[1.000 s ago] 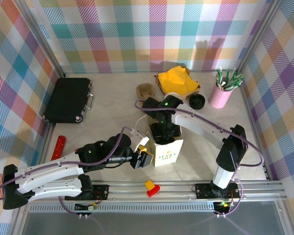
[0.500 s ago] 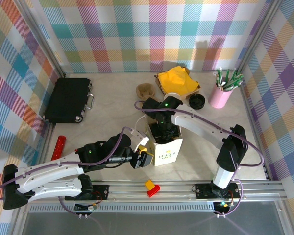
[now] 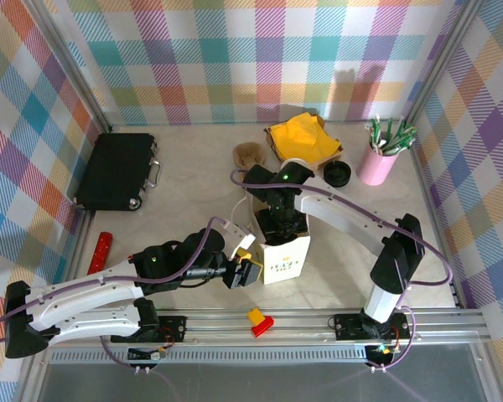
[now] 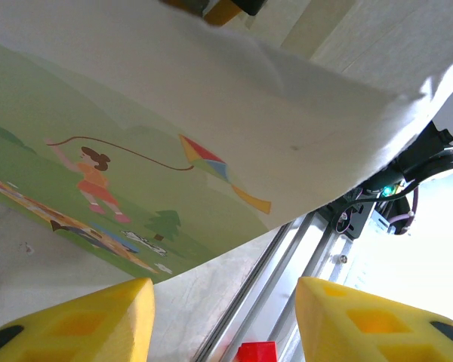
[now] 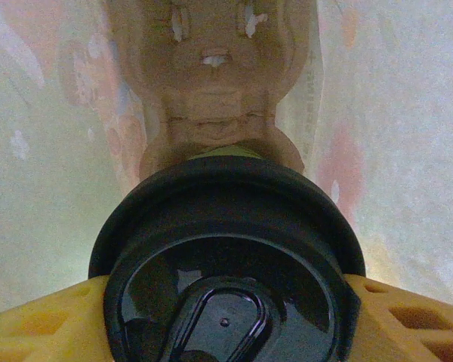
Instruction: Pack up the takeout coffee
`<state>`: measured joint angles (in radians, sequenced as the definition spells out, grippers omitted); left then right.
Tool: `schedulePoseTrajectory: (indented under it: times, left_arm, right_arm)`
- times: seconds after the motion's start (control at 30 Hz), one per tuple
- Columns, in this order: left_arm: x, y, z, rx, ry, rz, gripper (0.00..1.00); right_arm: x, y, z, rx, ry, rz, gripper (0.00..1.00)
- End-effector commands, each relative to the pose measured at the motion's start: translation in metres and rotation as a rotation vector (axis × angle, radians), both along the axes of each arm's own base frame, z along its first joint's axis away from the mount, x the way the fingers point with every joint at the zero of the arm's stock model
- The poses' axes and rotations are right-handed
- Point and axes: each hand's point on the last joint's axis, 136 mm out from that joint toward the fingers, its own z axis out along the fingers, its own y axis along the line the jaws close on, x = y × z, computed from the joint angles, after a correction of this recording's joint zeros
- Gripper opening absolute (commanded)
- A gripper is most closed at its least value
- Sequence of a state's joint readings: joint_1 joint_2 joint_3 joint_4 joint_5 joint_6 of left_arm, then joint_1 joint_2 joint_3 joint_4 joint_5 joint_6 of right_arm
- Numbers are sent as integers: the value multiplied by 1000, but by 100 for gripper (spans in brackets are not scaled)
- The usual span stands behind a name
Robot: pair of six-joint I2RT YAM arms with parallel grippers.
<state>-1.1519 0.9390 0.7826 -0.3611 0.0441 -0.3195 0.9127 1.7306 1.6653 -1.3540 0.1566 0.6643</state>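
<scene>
Not much has moved in the last sec. The R claw (image 3: 281, 224) has stayed down inside the white paper bag (image 3: 287, 261). The bag's front has slid a tiny bit back, toward that claw. So I think the cup is being let down into the bag: nearly packed, but not let go yet.

The R claw is closed on the takeout coffee (image 5: 226, 256). Its yellow pads (image 5: 38, 324) press the black lid (image 5: 211, 188) from both sides. A thin strip of green cup shows just past the lid. Deeper in the bag, past the claw, sits a brown cup holder (image 5: 211, 83). Can't tell if the cup touches it yet. The R arm reaches out over the bench (image 3: 193, 180) & bends down, wrist pointing into the bag.

The L arm lies low, stretched toward the bag. The L claw (image 4: 223, 324) is half open w/ nothing in it. The bag's picture side is right in front of it, so it's prob. there to steady the bag.
</scene>
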Motion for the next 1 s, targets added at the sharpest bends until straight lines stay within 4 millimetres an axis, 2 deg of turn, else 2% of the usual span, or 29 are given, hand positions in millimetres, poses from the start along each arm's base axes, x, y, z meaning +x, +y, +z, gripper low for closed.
schedulePoseTrajectory:
  times: [0.0,0.97]
  left_arm:
    - [-3,-5,11,-21,-25,-25,52]
    - [-3,-3,7,-14,-11,-15,52]
  right_arm:
    - [-2,-4,2,-5,0,16,57]
    - [-7,-8,-15,-21,31,9,56]
